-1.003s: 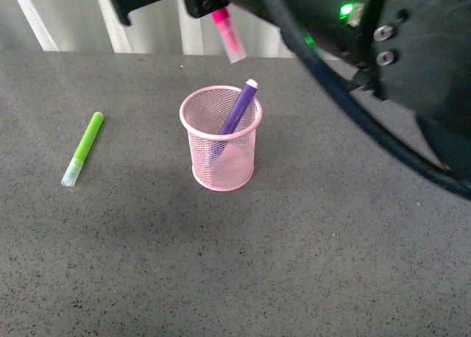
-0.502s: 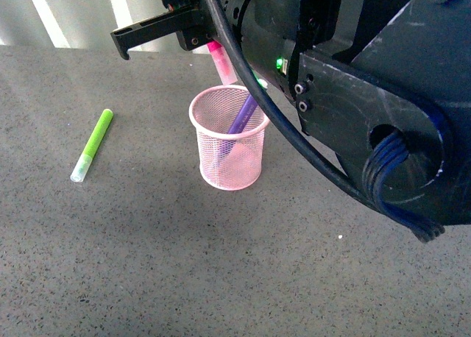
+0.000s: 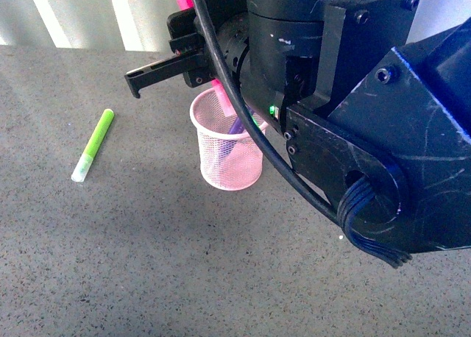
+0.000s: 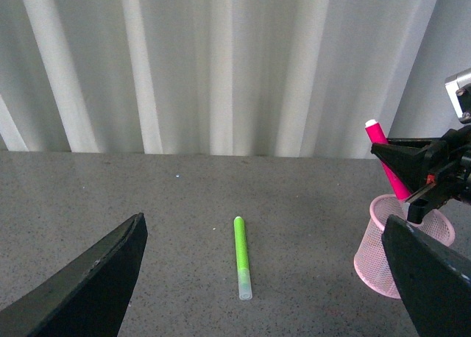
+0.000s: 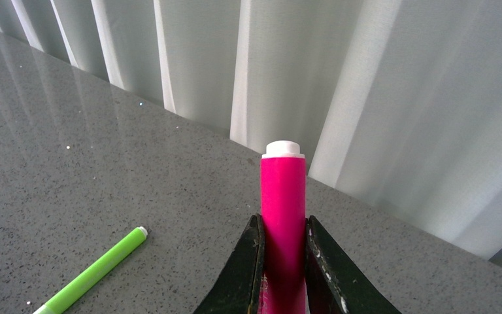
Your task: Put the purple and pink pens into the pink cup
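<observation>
The pink cup (image 3: 228, 168) stands on the grey table (image 3: 147, 278) with the purple pen (image 3: 235, 125) leaning inside, as it did a second ago. What has changed is the pink pen (image 3: 222, 100): then it hung clear above the rim, and now its lower end dips into the cup's mouth. The right gripper (image 5: 285, 258) is clamped on its barrel, so only the release seems left. The lime-green marker (image 3: 93, 144) lies apart, unmoved. The left gripper (image 4: 261, 226) hangs spread wide, empty.
</observation>
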